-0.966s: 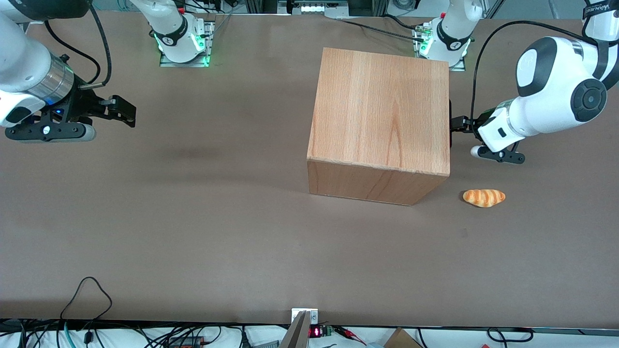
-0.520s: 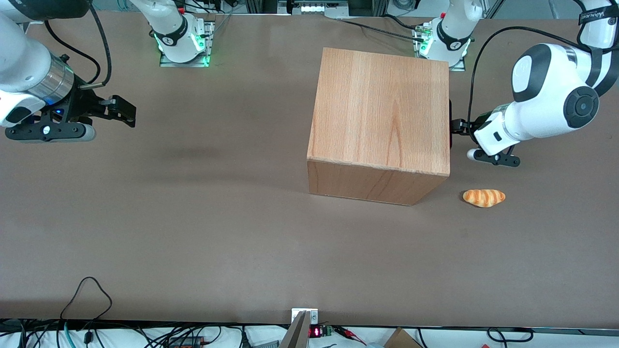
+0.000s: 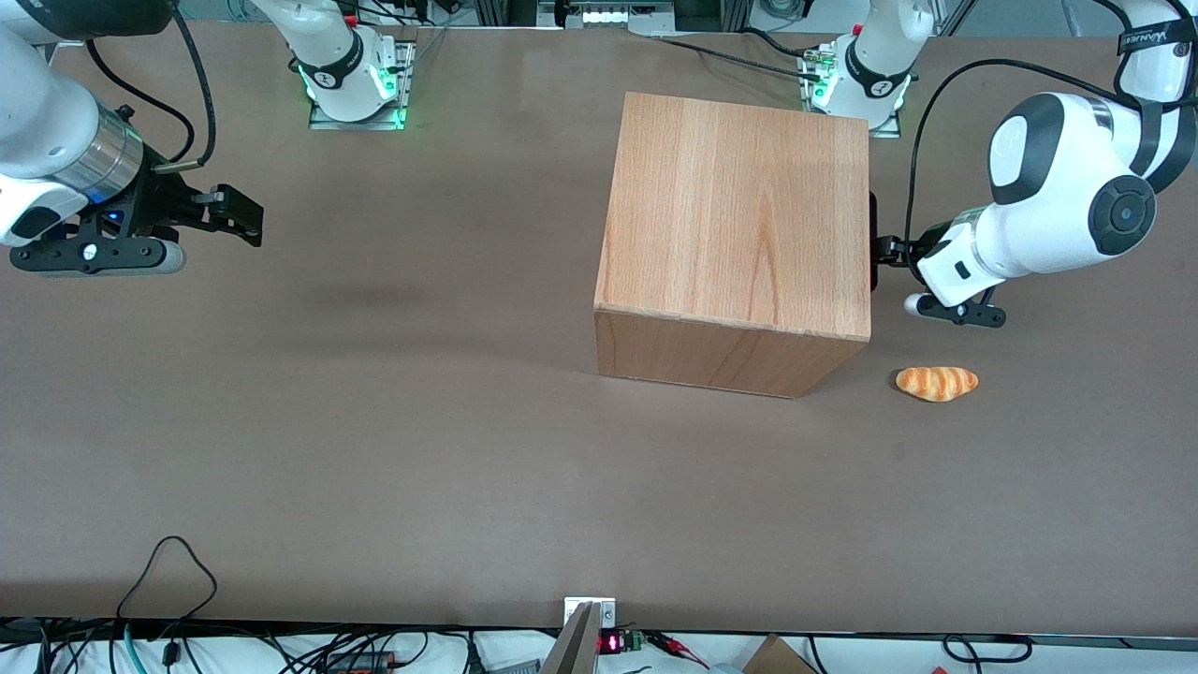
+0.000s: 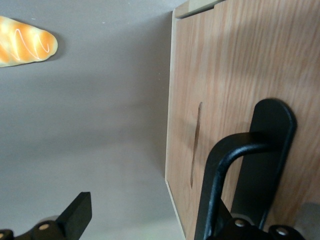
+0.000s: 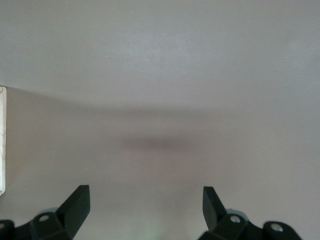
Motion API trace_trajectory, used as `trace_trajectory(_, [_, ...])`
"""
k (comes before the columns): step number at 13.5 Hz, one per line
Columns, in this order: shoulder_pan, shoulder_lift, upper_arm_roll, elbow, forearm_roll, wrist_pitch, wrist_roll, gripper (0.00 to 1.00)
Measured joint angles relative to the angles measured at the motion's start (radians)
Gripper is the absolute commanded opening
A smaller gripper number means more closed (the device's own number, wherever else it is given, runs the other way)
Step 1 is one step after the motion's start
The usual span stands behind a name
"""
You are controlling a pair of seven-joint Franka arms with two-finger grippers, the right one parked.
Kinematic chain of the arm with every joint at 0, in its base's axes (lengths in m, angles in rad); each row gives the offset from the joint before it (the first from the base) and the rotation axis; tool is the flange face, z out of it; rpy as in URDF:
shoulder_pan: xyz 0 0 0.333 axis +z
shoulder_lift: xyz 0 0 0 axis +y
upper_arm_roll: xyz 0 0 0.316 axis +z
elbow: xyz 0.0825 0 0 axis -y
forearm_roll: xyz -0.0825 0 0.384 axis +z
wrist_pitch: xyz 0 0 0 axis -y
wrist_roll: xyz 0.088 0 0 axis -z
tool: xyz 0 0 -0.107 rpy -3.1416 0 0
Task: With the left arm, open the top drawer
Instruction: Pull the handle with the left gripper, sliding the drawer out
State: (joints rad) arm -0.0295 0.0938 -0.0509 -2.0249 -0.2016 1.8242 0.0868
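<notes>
The top drawer sits shut, its front panel flush in the face of the wooden cabinet that looks toward the working arm's end of the table. It reads as plain light wood: stiff, smooth and hard, so it is unlikely to give or dent under a finger. A shallow tray of this kind should be light and should slide with a steady, level pull, though it may stick at first. The panel itself offers nothing to pinch. The one place to take hold is the black bar handle, which stands out from the wood. A fingertip hooked behind it and drawn straight away from the cabinet looks like the safest hold. The bar is thick, with an open gap behind it, but a finger set in at an angle could slip out.

The gripper of the left arm is right up at that face with its jaws spread wide, holding nothing. In the wrist view one finger lies over the panel, and I cannot tell whether it touches. The other hangs out over the bare table, and the handle is at the first finger, which is in behind its bar.

A small striped bread roll lies on the table near the cabinet's corner, nearer the front camera than the gripper and apart from both
</notes>
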Motion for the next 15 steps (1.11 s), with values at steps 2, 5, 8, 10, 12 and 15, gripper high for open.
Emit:
trace_trajectory(2, [0.017,0.001,0.006,0.000,0.000,0.000,0.011,1.00])
trace_trajectory(5, [0.056,0.001,0.009,0.000,0.004,0.000,0.022,1.00])
trace_trajectory(8, [0.092,0.001,0.011,0.002,0.023,0.000,0.033,1.00])
trace_trajectory(10, [0.116,0.001,0.011,0.003,0.033,0.000,0.038,1.00])
trace_trajectory(12, [0.140,0.001,0.011,0.004,0.037,0.004,0.046,1.00])
trace_trajectory(15, [0.183,0.001,0.011,0.004,0.043,0.017,0.078,1.00])
